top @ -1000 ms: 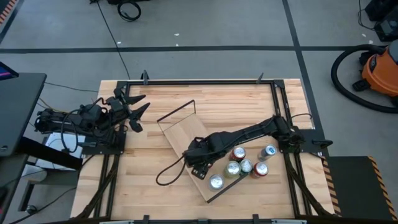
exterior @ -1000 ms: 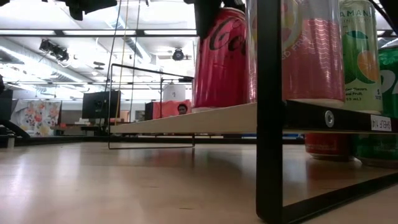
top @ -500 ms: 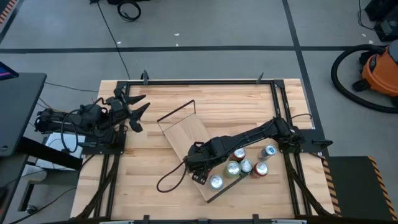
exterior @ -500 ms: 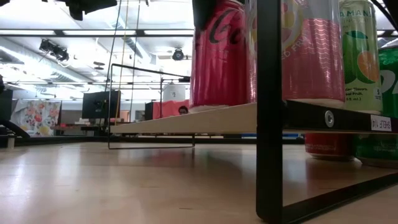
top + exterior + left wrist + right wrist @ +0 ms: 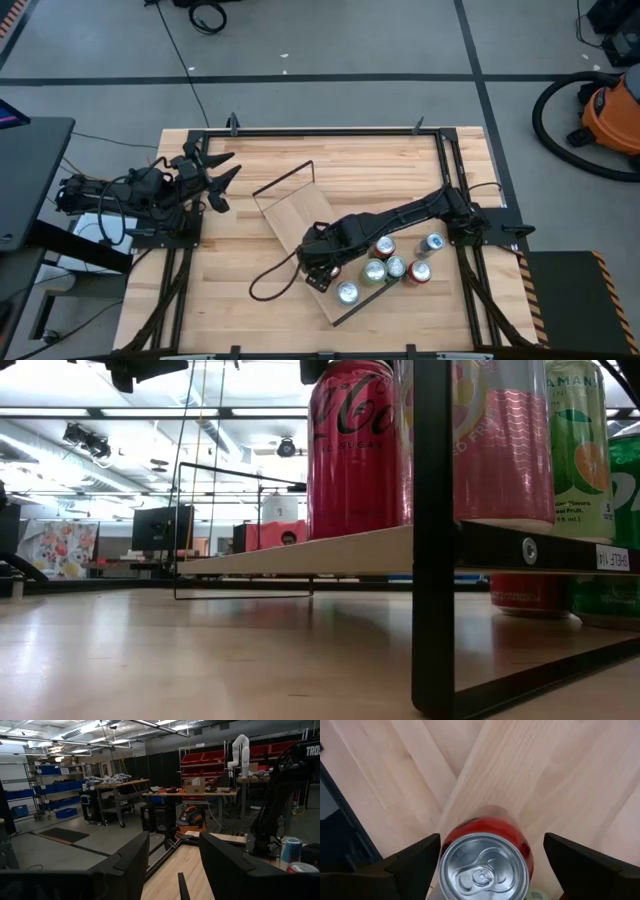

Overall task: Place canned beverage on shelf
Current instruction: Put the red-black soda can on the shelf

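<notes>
Since a moment ago, right claw [image 5: 485, 851] spread wide and lifted clear, leaving red cola can [image 5: 355, 450] upright on shelf [image 5: 330, 550] board near its worktop-front end. Left claw [image 5: 222, 172] parked open at worktop's left edge.

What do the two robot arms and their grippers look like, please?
Both arms are dark, slim and jointed. The left gripper has two pointed black fingers and loose black cables behind it. The right gripper has broad, flat, matte black fingers. White lettering is visible on the right arm.
</notes>
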Controlling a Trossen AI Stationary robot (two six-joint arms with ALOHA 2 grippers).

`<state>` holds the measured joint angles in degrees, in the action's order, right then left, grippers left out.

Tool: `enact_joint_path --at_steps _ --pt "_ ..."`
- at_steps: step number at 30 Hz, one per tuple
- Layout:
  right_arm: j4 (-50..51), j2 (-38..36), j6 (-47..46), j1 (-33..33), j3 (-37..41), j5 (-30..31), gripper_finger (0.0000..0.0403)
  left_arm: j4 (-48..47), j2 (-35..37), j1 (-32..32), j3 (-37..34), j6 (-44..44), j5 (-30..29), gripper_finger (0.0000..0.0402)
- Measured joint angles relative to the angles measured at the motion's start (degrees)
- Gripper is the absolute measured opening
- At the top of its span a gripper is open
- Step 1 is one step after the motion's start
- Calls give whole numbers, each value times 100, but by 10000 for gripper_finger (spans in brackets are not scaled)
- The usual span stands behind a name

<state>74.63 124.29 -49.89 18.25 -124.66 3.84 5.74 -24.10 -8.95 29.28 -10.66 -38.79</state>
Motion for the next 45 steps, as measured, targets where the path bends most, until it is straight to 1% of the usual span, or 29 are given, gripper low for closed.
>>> enact_joint_path --at_steps 13,19,24,28,35,39,41,45 --pt "35 -2 208 -276 0 412 366 -2 0 0 0 0 0 183" --pt "466 -4 209 -405 0 662 366 -2 0 0 0 0 0 183" --pt "474 -33 350 -456 4 500 366 -4 2 0 0 0 0 183" --pt "772 -50 356 -482 4 467 366 -2 1 0 0 0 0 183" --pt "1131 -50 369 -561 4 689 366 -4 0 -2 0 0 0 183" --pt "1434 -48 465 -630 4 689 366 -4 0 0 0 0 0 183" --pt "1561 -48 515 -659 4 591 366 -4 1 0 0 -3 0 183" --pt "1534 -46 681 -681 4 97 366 -7 2 0 0 -26 0 183"
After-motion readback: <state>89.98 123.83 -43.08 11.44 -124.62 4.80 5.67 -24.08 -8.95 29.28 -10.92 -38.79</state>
